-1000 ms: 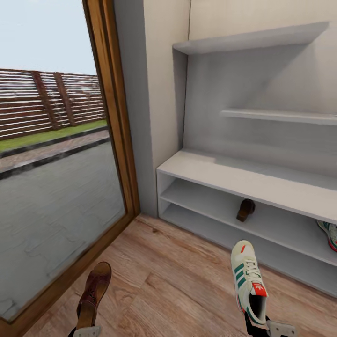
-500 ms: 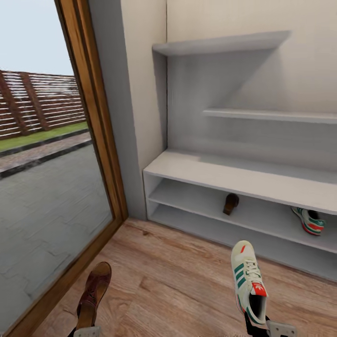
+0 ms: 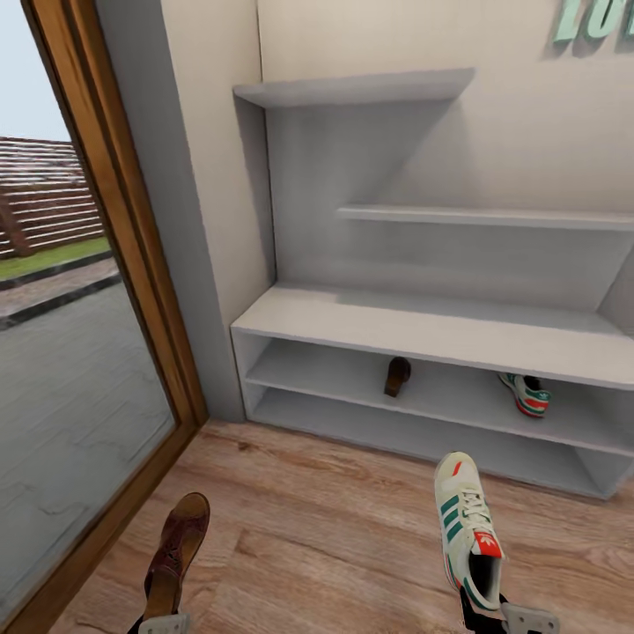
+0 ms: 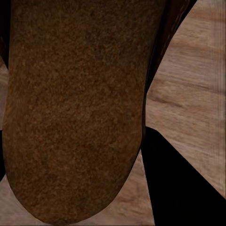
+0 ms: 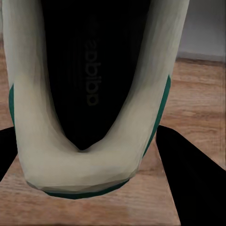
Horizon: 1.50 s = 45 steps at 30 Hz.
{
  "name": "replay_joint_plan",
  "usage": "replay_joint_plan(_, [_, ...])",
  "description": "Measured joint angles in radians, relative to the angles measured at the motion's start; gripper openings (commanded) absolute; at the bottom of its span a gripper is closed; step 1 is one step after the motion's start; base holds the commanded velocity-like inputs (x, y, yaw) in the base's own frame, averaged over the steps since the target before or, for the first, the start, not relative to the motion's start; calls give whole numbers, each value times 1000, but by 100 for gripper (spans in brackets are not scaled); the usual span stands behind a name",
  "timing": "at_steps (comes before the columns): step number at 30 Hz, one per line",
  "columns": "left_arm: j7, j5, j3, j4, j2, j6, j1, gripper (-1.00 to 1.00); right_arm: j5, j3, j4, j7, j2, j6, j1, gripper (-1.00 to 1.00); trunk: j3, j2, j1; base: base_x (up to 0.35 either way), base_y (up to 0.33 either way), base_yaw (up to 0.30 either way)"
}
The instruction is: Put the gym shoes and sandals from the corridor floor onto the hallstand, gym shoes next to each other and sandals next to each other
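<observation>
The view had swung rightward, centring the hallstand (image 3: 423, 330), whose upper compartment held one sandal (image 3: 397, 376) and one gym shoe (image 3: 527, 394); the left gripper (image 3: 163, 622) stayed clamped on the second sandal (image 3: 177, 553), the right gripper (image 3: 502, 616) on the second gym shoe (image 3: 468, 527), ready for shelving.

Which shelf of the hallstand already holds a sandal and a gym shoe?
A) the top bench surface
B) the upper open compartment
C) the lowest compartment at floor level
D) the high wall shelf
B: the brown sandal and the gym shoe both sit in the hallstand's upper open compartment, apart from each other.
</observation>
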Motion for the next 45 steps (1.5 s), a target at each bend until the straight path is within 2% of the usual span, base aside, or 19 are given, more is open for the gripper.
replay_joint_plan(16, [0, 0, 0, 0, 0, 0, 0, -100, 0, 0, 0, 0, 0, 0, 0, -100, 5, 0, 0, -2, 2, -275])
replay_joint_plan(26, [0, 0, 0, -1, 0, 0, 0, -100, -1, 0, 0, 0, 1, 0, 0, -100, 8, 0, 0, -48, 231, -270])
replay_joint_plan(45, [0, -3, -3, -1, 0, 4, 0, -100, -3, -7, -10, 0, -2, 1, 0, -100, 8, 0, 0, -4, 17, -19])
